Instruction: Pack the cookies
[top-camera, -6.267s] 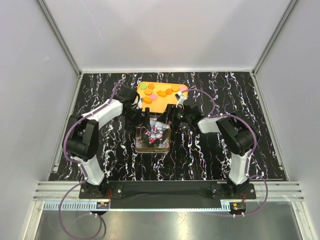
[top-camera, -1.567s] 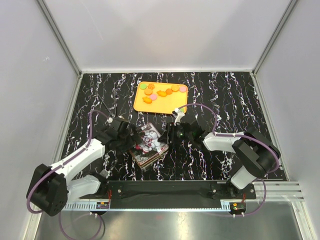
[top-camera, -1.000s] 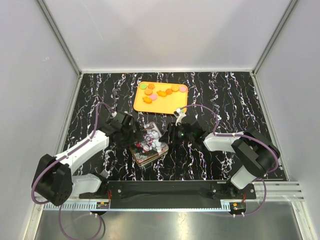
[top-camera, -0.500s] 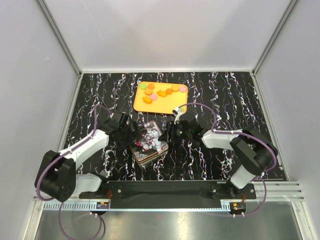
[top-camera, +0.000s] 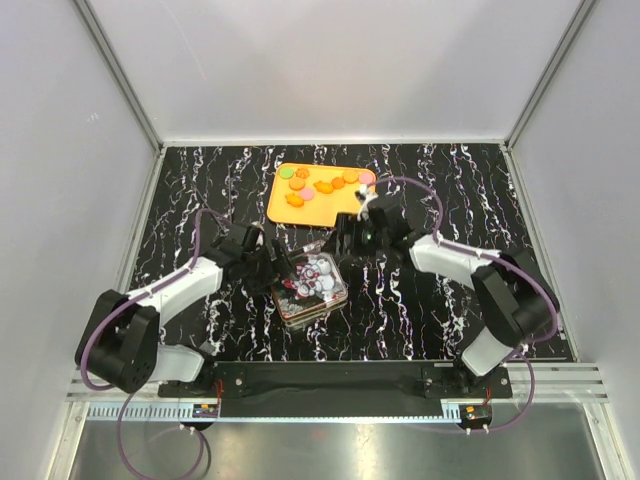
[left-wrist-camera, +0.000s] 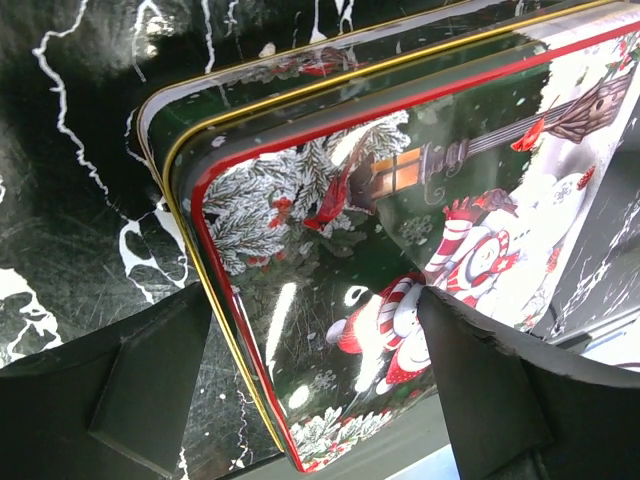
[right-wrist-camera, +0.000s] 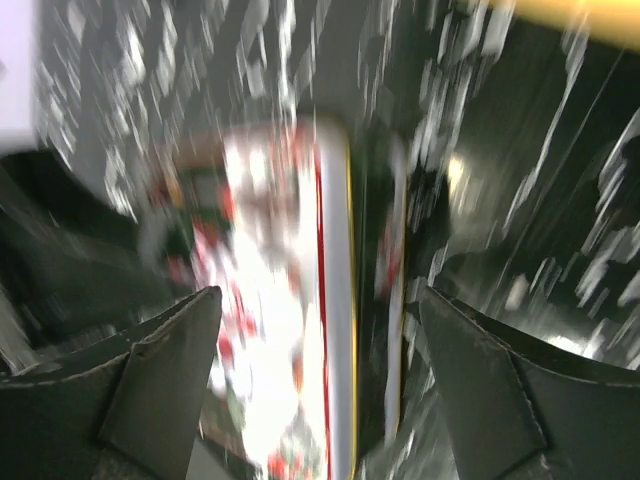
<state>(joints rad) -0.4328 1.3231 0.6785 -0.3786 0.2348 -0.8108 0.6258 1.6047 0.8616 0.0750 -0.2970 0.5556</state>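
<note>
Several cookies (top-camera: 322, 186), orange, pink and green, lie on the orange tray (top-camera: 330, 207) at the back. A square tin (top-camera: 312, 290) with a Christmas snowman lid stands in front of the tray. The lid (left-wrist-camera: 400, 200) rests on the base a little askew, so two gold rims show. My left gripper (top-camera: 272, 268) is open at the tin's left side. Its jaws (left-wrist-camera: 315, 300) straddle one lid corner, one finger (left-wrist-camera: 150, 390) beside the edge and the other (left-wrist-camera: 480, 390) over the lid's face. My right gripper (top-camera: 347, 240) hangs open between tin and tray. The tin (right-wrist-camera: 290, 300) is blurred below its jaws (right-wrist-camera: 320, 295).
The black marbled tabletop (top-camera: 200, 190) is bounded by grey walls at the left, back and right. Both arm bases sit on the rail (top-camera: 330, 380) at the near edge. The right arm's elbow (top-camera: 515, 300) rises at the right.
My right gripper has opened a little more and risen slightly. The tin has shifted slightly right and lies flatter. My left gripper has narrowed a little around the lid's corner.
</note>
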